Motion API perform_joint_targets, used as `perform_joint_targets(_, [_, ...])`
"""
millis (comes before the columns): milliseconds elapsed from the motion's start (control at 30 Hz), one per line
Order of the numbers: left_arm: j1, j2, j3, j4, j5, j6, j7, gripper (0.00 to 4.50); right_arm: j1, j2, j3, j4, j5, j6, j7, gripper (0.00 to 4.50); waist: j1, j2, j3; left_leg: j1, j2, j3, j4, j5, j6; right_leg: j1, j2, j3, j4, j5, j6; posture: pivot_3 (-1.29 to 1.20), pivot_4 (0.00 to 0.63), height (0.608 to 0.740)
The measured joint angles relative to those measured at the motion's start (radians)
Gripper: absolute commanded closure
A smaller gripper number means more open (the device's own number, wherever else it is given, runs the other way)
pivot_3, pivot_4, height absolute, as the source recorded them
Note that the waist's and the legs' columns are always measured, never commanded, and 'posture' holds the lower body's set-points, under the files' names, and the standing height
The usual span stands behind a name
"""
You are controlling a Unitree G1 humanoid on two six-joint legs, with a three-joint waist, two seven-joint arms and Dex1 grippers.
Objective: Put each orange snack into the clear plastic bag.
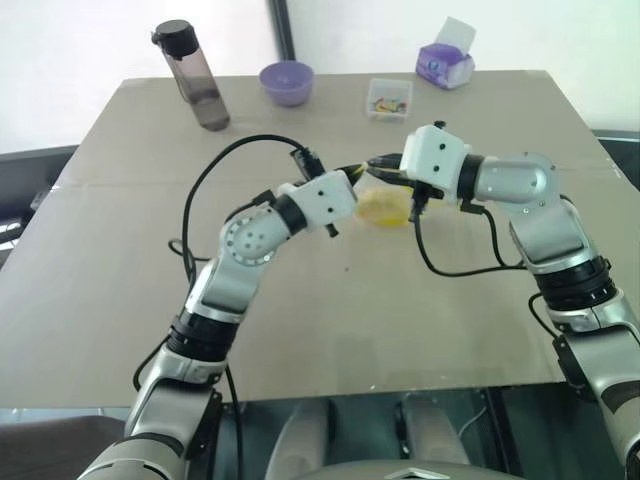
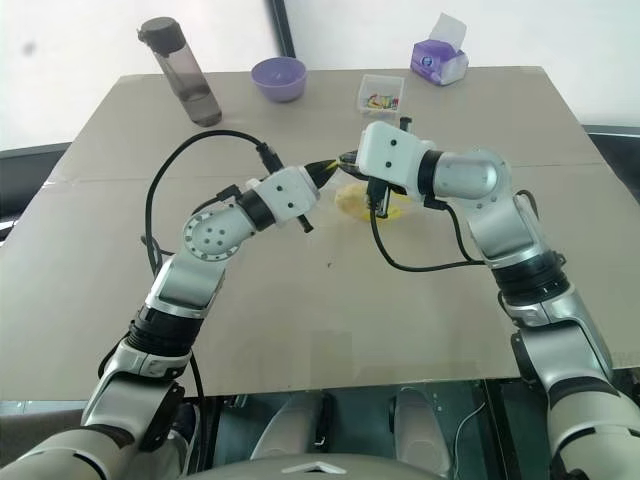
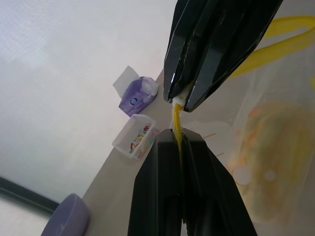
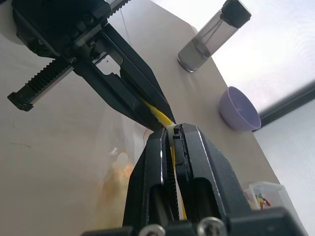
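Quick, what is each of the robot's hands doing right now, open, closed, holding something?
Left gripper: shut on the yellow strip of the clear plastic bag.
Right gripper: shut on the same strip, right beside the left.

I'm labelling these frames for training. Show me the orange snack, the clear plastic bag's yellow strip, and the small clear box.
orange snack [image 1: 381, 208], left eye view, its visible top inside the bag.
clear plastic bag [image 3: 275, 46], left wrist view, on its yellow strip.
small clear box [image 2: 381, 93], right eye view, its lid.
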Motion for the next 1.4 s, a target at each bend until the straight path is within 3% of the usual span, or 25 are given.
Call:
perform_joint_targets(333, [0.0,0.011,0.0,0.0,0.063,0.027,0.069,4.5,0.008,-0.01,0.0,-0.001,-0.014,0.0,-0.002,4.43,0.0,0.0,0.0,0.0,0.0,0.0,0.0,0.0,0.0,0.0,0.0,0.0,0.0,0.0,0.0,0.0,0.15,0.74])
perform_joint_targets(733, [-0.003,0.078,0.037,0.016,0.207,0.204,0.228,4.5,0.028,-0.028,0.0,-0.001,-0.018,0.005,-0.012,4.43,0.0,0.0,0.0,0.0,0.0,0.0,0.0,0.0,0.0,0.0,0.0,0.0,0.0,0.0,0.0,0.0,0.15,0.74])
perform_joint_targets(1033, [0.002,0.1,0.036,0.046,0.268,0.388,0.239,4.5,0.052,-0.038,0.0,-0.012,-0.018,0.027,-0.019,4.43,0.001,0.0,0.0,0.0,0.0,0.0,0.0,0.0,0.0,0.0,0.0,0.0,0.0,0.0,0.0,0.0,0.15,0.74])
perform_joint_targets(1200, [0.002,0.096,0.03,0.046,0.267,0.395,0.239,4.5,0.056,-0.039,-0.001,-0.022,-0.016,0.047,-0.022,4.43,0.001,0.0,0.0,0.0,0.0,0.0,0.0,0.0,0.0,0.0,0.0,0.0,0.0,0.0,0.0,0.0,0.15,0.74])
perform_joint_targets(1267, [0.0,0.083,0.032,0.047,0.262,0.383,0.244,4.5,0.057,-0.043,-0.005,-0.018,-0.025,0.044,-0.04,4.43,0.002,0.0,0.0,0.0,0.0,0.0,0.0,0.0,0.0,0.0,0.0,0.0,0.0,0.0,0.0,0.0,0.15,0.74])
perform_joint_targets(1400, [-0.061,0.018,0.049,0.093,0.217,0.344,0.286,4.5,-0.012,-0.014,-0.043,0.125,-0.094,0.009,-0.224,4.43,0.004,0.0,0.0,0.0,0.0,0.0,0.001,0.0,-0.001,0.0,0.0,0.0,0.001,0.0,0.0,0.0,0.15,0.74])
